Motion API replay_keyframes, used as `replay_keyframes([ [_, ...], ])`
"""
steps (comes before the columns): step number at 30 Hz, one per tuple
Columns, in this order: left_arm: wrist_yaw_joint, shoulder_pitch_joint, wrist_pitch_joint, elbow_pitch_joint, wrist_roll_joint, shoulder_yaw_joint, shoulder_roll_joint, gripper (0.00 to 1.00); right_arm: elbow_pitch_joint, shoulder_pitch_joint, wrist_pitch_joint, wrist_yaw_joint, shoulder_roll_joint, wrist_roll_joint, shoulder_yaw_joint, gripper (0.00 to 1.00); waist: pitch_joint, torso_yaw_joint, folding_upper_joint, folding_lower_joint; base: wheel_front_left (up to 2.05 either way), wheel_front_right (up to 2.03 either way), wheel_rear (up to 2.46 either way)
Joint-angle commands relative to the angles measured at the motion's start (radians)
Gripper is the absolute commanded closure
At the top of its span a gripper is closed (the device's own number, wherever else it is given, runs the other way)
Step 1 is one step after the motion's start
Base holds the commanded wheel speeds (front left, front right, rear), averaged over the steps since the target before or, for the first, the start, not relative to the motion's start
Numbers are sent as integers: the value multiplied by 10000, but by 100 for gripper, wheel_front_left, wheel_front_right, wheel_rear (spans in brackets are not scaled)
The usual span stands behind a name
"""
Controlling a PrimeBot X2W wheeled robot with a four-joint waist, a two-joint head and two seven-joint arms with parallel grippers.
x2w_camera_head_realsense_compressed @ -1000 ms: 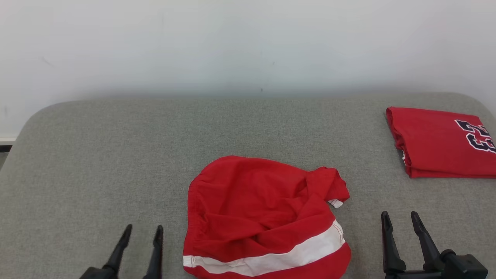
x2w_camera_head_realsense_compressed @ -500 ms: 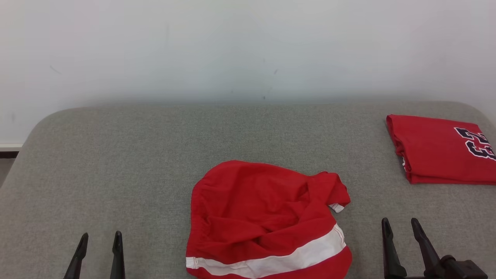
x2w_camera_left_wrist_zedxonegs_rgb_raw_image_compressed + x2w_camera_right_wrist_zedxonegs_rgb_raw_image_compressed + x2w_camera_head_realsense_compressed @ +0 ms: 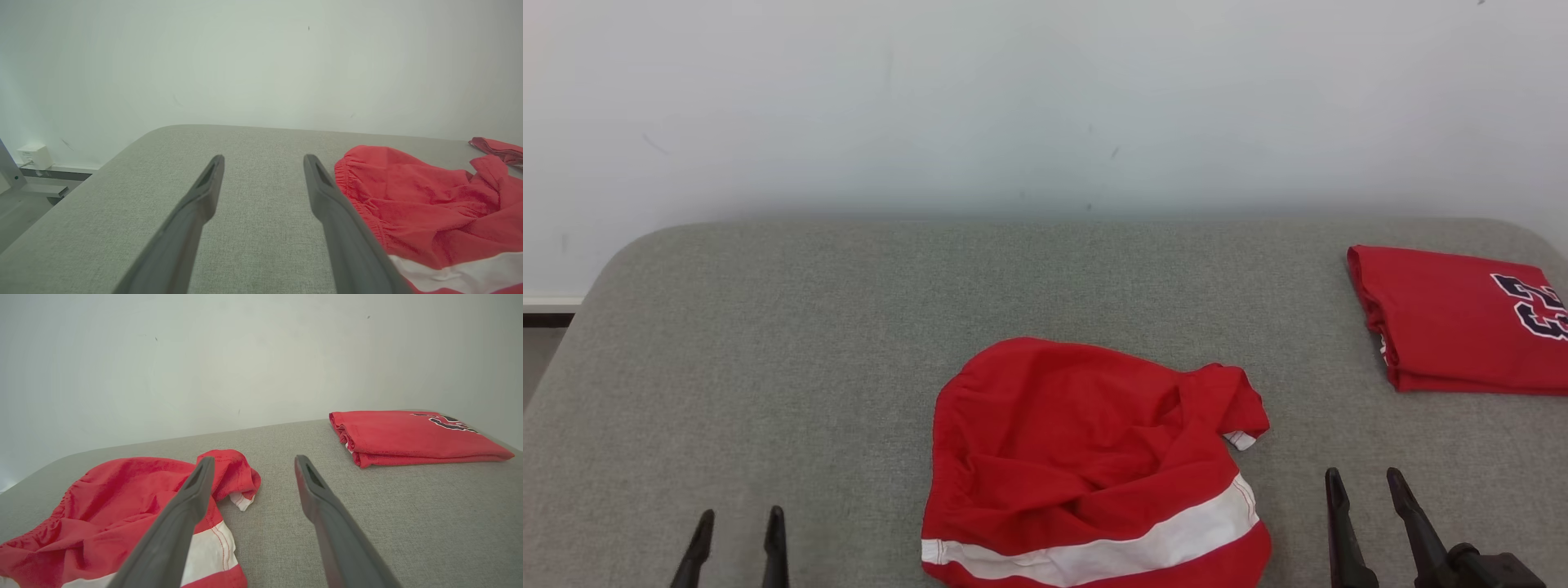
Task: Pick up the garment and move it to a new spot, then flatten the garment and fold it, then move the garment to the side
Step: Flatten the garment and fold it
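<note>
Red garment (image 3: 1086,457) with a white stripe lies crumpled on the grey bench (image 3: 809,327), between left gripper (image 3: 741,516) and right gripper (image 3: 1362,477), both with jaws released. Folded red shirt (image 3: 1454,327) sits far right.

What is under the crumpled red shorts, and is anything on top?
Nothing lies on the crumpled red shorts. They rest on the grey padded table, which shows beside and beyond them. The patch beneath the cloth is covered and cannot be seen.
</note>
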Motion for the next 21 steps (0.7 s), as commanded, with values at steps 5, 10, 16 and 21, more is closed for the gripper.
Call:
replay_keyframes([
  [5,-82,-213,-29,242,-49,-576,158,0,179,-129,-44,-27,-270,51,199,0,38,49,0,0,0,0,0],
  [10,-74,-619,-30,662,-334,-1801,614,0,785,-513,19,-27,-746,71,674,0,151,57,0,0,0,0,0],
  [16,-67,-1371,-29,1633,-1064,-3609,1267,0,1933,-1243,294,-27,-1375,153,1545,0,439,37,0,0,0,0,0],
  [21,-68,-2001,-29,2439,-1576,-4682,1688,0,2794,-1877,335,-27,-1755,394,2263,0,700,10,0,0,0,0,0],
])
